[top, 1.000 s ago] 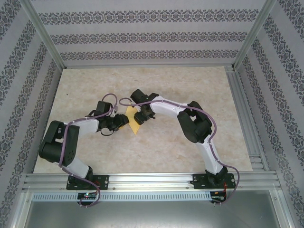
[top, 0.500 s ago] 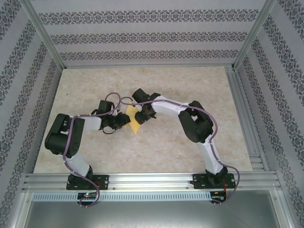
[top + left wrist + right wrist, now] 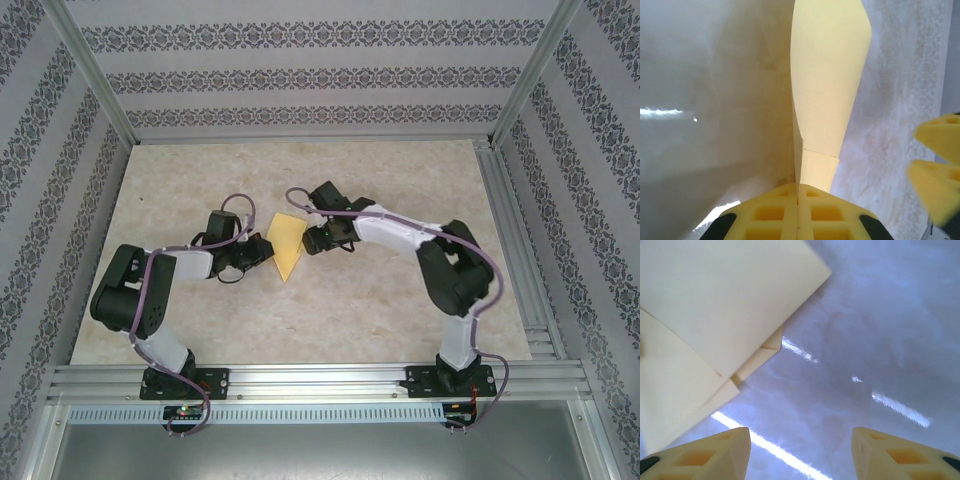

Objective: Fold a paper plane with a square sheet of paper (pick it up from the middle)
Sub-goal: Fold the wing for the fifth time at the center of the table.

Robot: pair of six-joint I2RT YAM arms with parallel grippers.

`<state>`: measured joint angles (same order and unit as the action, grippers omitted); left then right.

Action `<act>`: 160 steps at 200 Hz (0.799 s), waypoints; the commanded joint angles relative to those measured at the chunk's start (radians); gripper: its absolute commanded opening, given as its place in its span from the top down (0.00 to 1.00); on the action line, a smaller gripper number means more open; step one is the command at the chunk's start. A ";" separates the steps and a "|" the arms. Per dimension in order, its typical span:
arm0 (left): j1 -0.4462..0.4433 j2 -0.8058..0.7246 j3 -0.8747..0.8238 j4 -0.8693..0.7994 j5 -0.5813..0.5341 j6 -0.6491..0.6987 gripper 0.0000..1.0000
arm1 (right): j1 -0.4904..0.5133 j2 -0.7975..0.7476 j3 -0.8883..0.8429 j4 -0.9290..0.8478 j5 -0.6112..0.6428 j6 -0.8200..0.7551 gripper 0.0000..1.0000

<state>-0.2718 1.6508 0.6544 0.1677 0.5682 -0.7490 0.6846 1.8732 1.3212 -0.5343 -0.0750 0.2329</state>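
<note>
Right hand (image 3: 320, 238) has drawn back rightward, spread, just beside the folded square sheet of paper (image 3: 287, 243); left hand (image 3: 262, 255) pinches its left edge, tip toward the bench's (image 3: 400, 320) near edge.

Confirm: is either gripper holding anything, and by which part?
Left gripper is shut on the paper, pinching its left edge. Right gripper is open, holding nothing.

1. Left pincer (image 3: 798, 200): we record yellow pads (image 3: 770, 215) pressed together at the bottom edge, clamped on the paper (image 3: 827, 90).
2. Paper: pale yellow and folded in layers. A short flap sits just above the pads, and the rest reaches to the top edge.
3. Worktop (image 3: 705, 125): pale, marbled, glossy.
4. Right pincer (image 3: 939, 160): we note it blurred at the right edge, tips apart, clear of the paper.
</note>
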 commanded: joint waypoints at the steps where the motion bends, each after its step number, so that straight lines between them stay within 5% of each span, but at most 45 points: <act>1: -0.057 -0.065 -0.022 0.006 -0.091 -0.030 0.94 | 0.009 -0.114 -0.111 0.146 -0.046 0.168 0.44; 90: -0.338 -0.165 -0.075 -0.038 -0.535 -0.275 0.93 | 0.057 -0.344 -0.425 0.371 -0.118 0.517 0.60; 160: -0.470 -0.190 -0.098 -0.045 -0.749 -0.446 0.93 | 0.073 -0.191 -0.460 0.696 -0.173 0.663 0.86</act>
<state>-0.7151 1.4837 0.5743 0.1337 -0.0761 -1.1065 0.7464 1.6184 0.8589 -0.0139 -0.2047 0.8219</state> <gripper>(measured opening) 0.073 0.163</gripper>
